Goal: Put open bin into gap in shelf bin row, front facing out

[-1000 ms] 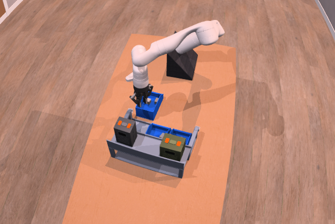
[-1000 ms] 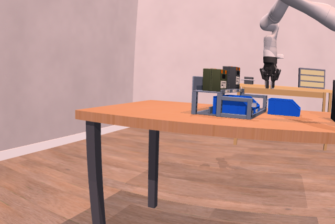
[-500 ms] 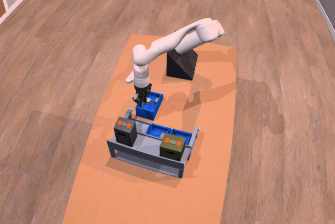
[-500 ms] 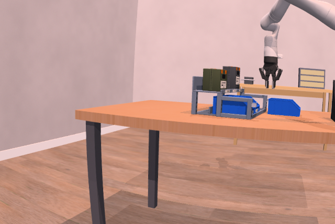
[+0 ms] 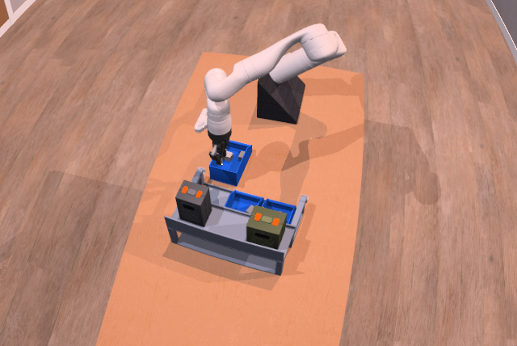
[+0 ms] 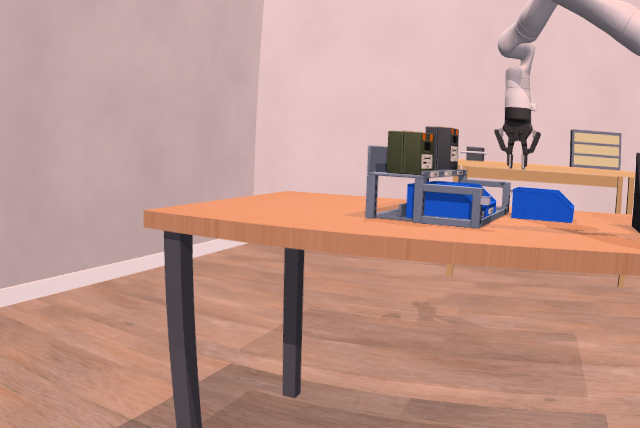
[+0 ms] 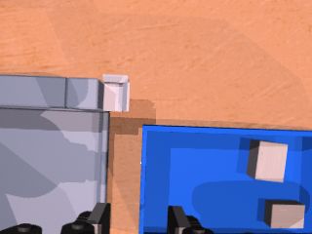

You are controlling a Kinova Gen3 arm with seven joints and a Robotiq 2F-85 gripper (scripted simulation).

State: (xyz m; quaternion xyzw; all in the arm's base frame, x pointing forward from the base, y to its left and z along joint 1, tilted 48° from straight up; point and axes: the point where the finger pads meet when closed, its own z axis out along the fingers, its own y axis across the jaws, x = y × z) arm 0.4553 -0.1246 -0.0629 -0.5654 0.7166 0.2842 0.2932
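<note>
The open blue bin stands on the orange table just behind the shelf's left end. Two pale cube parts lie in it. My gripper hangs well above the bin, pointing down. Its fingers are partly apart and empty, and in the wrist view they sit to either side of the bin's wall nearest the shelf. The grey shelf holds two blue bins on its lower level, with a gap at the left end.
A dark grey box and an olive box stand on the shelf's top board. The shelf's pale corner post is close to the bin. The arm's black wedge base stands behind.
</note>
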